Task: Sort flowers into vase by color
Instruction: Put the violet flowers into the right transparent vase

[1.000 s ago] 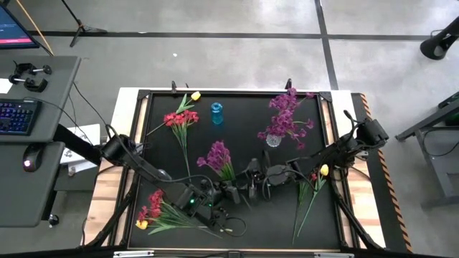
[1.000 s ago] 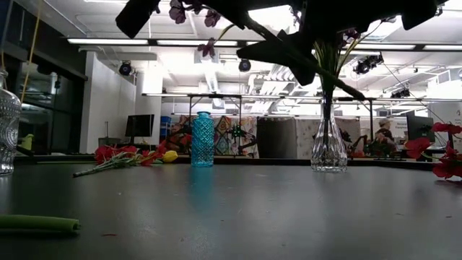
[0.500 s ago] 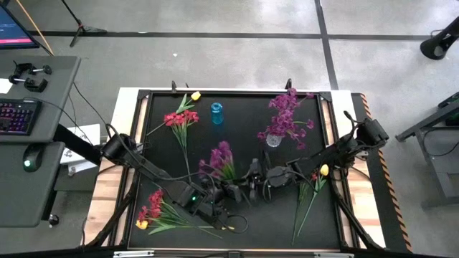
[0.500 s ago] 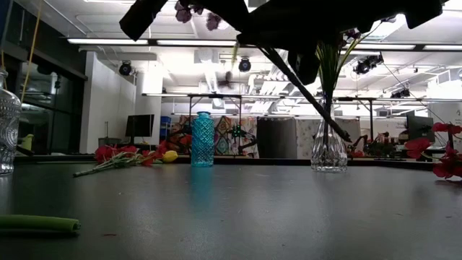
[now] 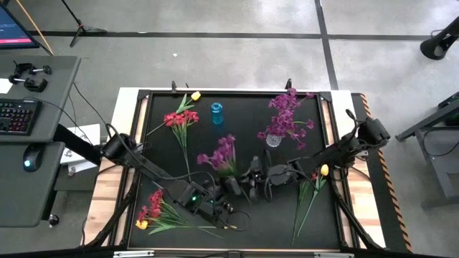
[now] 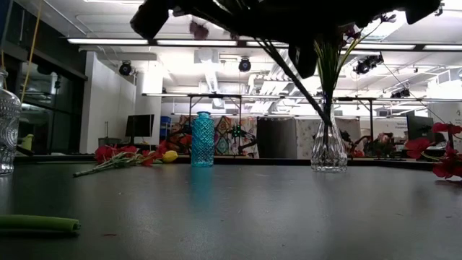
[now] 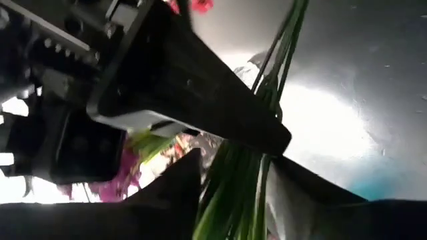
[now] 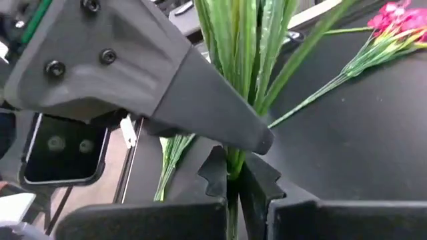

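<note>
A bunch of purple flowers (image 5: 221, 153) with green stems is held above the middle of the table. My right gripper (image 5: 252, 179) reaches in from the table's right and is shut on the stems (image 8: 233, 100). My left gripper (image 5: 234, 188) comes from the left and stands open, and the same stems (image 7: 233, 193) run between its fingers. A clear vase (image 5: 273, 140) at the far right holds more purple flowers (image 5: 287, 115). A small blue vase (image 5: 216, 112) stands at the far middle. My right gripper pinches the bunch's green stems (image 8: 235, 157) between its two fingers, below the leaves. The fingers come almost level from the table's right and lie across the stems. The bunch is clear of the table, blossoms toward the far side. My left gripper: I cannot tell whether its fingers (image 7: 180, 183) touch the stems.
Red flowers (image 5: 179, 120) and a yellow bud (image 5: 195, 95) lie at the far left. A red bunch (image 5: 154, 209) lies at the near left. A yellow tulip (image 5: 324, 170) with long stems lies at the right. In the low view a clear vase (image 6: 7, 130) stands at the left edge.
The purple bunch has tipped. Its blossoms have swung a little toward the table's right and far edge while its stems stayed between the grippers. My left wrist has rolled somewhat. Both grippers have kept their places.
</note>
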